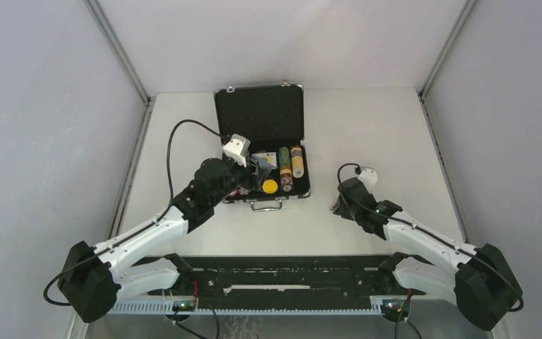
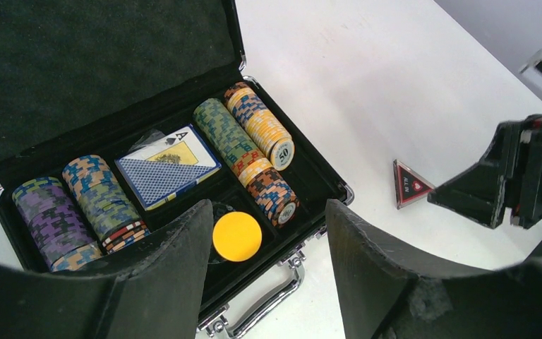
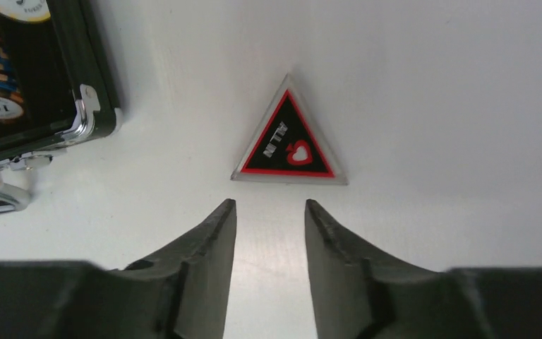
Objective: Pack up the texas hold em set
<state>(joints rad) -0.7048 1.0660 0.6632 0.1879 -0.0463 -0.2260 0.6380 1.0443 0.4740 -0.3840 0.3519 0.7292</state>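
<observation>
- In the top view the left arm is covering the left half of the briefcase (image 1: 260,116), and the right arm is hiding the triangle token (image 3: 289,141).
- A dark round piece under the yellow button (image 2: 236,236) is sitting in shadow, too dim to make out.
- The briefcase is lying open on the table (image 1: 367,127). It is holding rows of chip stacks (image 2: 243,141) on their sides, the card deck (image 2: 168,166) between them, and the button by its front wall.
- The token is lying flat on the table, right of the briefcase.
- The left gripper (image 2: 268,205) is hovering over the briefcase's front edge, jaws wide and empty.
- The right gripper (image 3: 269,206) is pointing at the token, jaws narrowly parted and empty, just short of it.
</observation>
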